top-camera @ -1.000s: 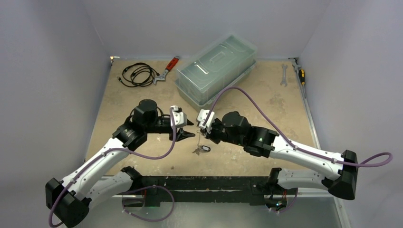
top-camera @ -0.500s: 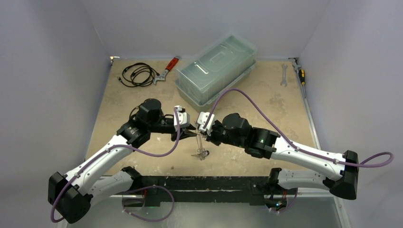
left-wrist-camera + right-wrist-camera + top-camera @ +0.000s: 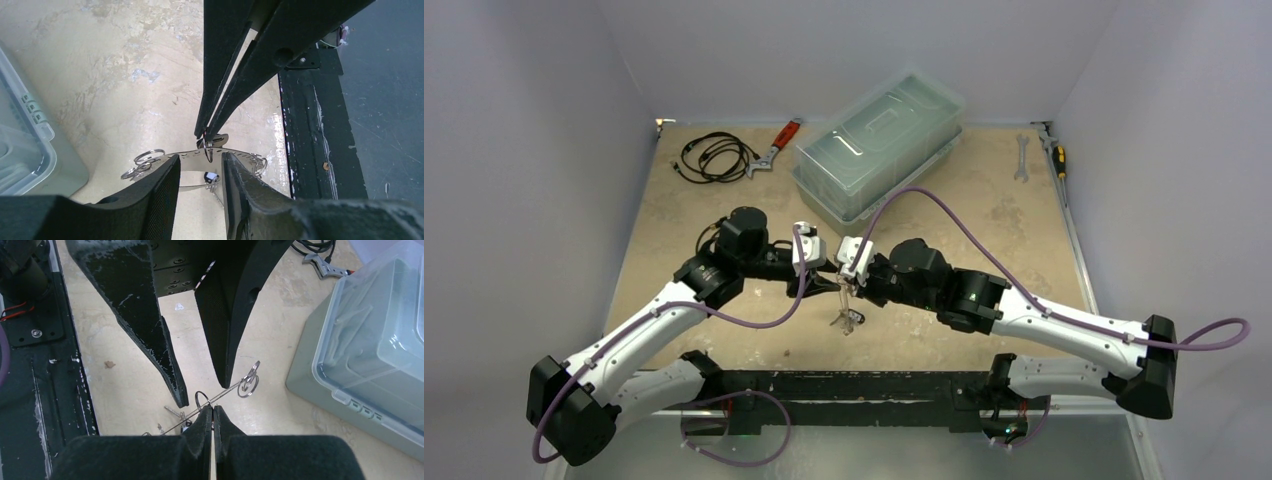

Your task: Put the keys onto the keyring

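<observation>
- The keyring (image 3: 192, 155) is a thin, pale loop held clear of the table (image 3: 984, 210) at mid-scene, on the near side of the clear plastic box (image 3: 879, 140).
- From the left wrist it shows as a flat, curved band. From the right wrist it lies edge-on and shows as little more than a line.
- Small metal rings (image 3: 248, 384) sit along the loop, several near one end, at least one near the other and one at the middle.
- The keys (image 3: 848, 320) hang in a bunch below the loop, silver with a dark tag. I cannot tell whether they touch the table.
- Right gripper (image 3: 213, 411): fingers pressed together, pinching the keyring at its middle.
- Left gripper (image 3: 201, 157): fingers moderately apart, both on the same side of the band. No grip on anything is evident.
- Obscured: the left fingers cover part of the band in the left wrist view.
- From overhead the loop is too fine to trace.
- The number of keys cannot be made out.
</observation>
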You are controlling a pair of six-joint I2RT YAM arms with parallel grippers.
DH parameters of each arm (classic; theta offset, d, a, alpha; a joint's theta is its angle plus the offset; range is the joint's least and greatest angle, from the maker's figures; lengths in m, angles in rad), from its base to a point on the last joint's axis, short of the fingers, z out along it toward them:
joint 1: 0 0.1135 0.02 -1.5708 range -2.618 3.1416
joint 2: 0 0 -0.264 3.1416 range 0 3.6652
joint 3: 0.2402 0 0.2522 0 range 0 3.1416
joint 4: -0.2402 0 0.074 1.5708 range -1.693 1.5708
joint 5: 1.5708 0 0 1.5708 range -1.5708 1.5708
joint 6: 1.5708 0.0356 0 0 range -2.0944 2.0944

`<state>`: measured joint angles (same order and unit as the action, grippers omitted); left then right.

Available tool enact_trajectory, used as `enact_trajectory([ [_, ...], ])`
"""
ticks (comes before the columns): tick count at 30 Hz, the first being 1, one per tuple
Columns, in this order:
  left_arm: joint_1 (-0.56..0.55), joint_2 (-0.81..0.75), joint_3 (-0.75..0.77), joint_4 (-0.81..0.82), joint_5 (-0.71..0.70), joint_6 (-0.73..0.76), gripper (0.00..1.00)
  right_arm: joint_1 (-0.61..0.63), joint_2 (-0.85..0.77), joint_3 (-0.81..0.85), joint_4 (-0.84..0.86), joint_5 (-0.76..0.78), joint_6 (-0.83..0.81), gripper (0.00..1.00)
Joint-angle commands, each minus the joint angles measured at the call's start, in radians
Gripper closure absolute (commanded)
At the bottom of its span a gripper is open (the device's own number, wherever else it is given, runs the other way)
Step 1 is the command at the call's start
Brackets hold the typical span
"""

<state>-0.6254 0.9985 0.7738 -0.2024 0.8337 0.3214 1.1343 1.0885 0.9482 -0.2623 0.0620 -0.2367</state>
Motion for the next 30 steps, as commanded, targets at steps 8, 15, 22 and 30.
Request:
enact_trajectory([
  [8,-0.007,-0.003,0.004,0.033,0.037,-0.006,0.73,0.007,-0.005,0.026,0.066,0.009,-0.013,1.0],
  [15,-0.007,0.01,-0.004,0.06,0.041,-0.031,0.77,0.007,-0.015,0.024,0.072,-0.035,-0.015,1.0],
  [22,-0.008,0.024,-0.005,0.076,0.058,-0.042,0.86,0.007,-0.022,0.022,0.079,-0.06,-0.019,1.0],
  [30,-0.012,0.013,-0.023,0.123,0.009,-0.089,1.0,0.007,-0.044,0.011,0.1,-0.076,-0.02,1.0],
])
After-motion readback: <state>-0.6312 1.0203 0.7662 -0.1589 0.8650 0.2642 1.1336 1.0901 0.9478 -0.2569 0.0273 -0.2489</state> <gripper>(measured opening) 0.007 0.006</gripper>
